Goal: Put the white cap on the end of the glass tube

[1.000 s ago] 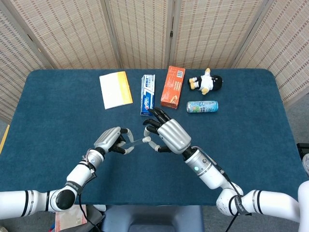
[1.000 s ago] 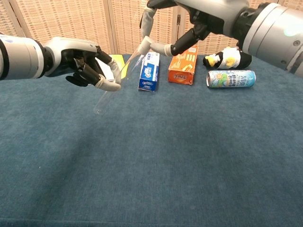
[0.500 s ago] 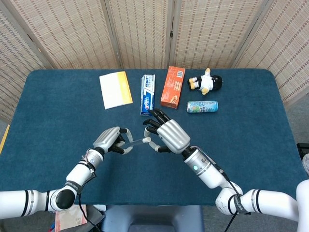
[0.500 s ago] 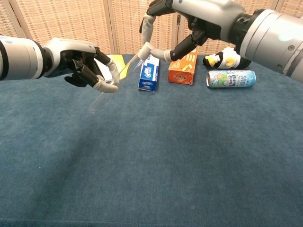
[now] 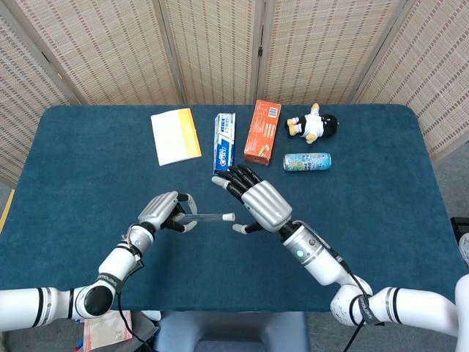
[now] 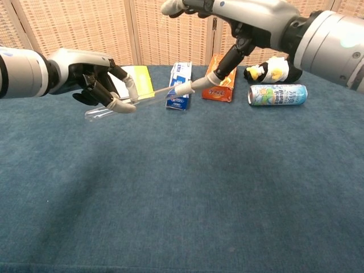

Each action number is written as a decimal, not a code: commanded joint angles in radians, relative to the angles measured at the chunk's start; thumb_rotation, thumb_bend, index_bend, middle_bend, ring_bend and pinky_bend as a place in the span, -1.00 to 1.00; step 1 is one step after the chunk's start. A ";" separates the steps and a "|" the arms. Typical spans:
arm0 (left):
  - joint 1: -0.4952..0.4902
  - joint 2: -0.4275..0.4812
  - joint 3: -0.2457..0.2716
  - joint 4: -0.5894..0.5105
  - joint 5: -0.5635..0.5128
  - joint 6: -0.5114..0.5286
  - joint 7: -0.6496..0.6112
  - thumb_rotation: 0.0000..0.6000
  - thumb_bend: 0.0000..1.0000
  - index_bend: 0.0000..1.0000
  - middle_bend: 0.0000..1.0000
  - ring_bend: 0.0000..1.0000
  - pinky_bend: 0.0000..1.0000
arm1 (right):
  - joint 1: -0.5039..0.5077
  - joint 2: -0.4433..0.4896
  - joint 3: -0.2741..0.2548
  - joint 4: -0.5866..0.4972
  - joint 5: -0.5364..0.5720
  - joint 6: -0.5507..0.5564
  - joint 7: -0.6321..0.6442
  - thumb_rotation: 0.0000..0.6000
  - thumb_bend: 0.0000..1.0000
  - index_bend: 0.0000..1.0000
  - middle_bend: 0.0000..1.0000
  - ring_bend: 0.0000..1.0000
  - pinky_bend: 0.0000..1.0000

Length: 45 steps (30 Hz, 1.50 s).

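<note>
My left hand (image 5: 165,211) (image 6: 94,77) pinches a clear glass tube (image 5: 205,215) (image 6: 136,101) above the blue table, lying almost level and pointing right. A white cap (image 5: 229,217) (image 6: 182,89) sits on the tube's right end. Just right of the cap, my right hand (image 5: 258,202) (image 6: 250,17) has its fingers spread and holds nothing. Its thumb tip is close beside the cap in the chest view; the head view shows a small gap.
Along the far side of the blue table (image 5: 381,220) lie a yellow-and-white booklet (image 5: 175,136), a toothpaste box (image 5: 224,143), an orange box (image 5: 262,131), a penguin plush (image 5: 313,124) and a can (image 5: 307,161) on its side.
The tube has swung from steeply tilted to nearly level. My right hand released the cap and spread its fingers; the cap stays on the tube's end.
</note>
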 commanded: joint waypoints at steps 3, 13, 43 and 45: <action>-0.010 -0.051 0.038 0.063 0.024 0.044 0.065 1.00 -0.30 0.27 0.98 0.96 1.00 | -0.033 0.042 -0.004 -0.020 -0.013 0.043 0.004 1.00 -0.97 -0.85 -0.83 -1.00 -1.00; -0.049 -0.247 0.081 0.252 0.064 0.097 0.204 1.00 -0.30 0.27 0.98 0.96 1.00 | -0.107 0.132 -0.022 -0.046 -0.028 0.111 0.024 1.00 -0.97 -0.87 -0.83 -1.00 -1.00; 0.034 -0.270 0.090 0.184 0.206 0.184 0.347 0.92 -0.30 -0.94 0.87 0.89 1.00 | -0.177 0.191 -0.040 0.010 -0.019 0.128 0.080 1.00 -0.96 -0.88 -0.83 -1.00 -1.00; 0.079 -0.199 0.109 0.108 0.263 0.228 0.322 1.00 -0.30 -0.90 0.76 0.78 1.00 | -0.204 0.218 -0.055 -0.002 -0.008 0.138 0.066 1.00 -0.87 -0.88 -0.83 -1.00 -1.00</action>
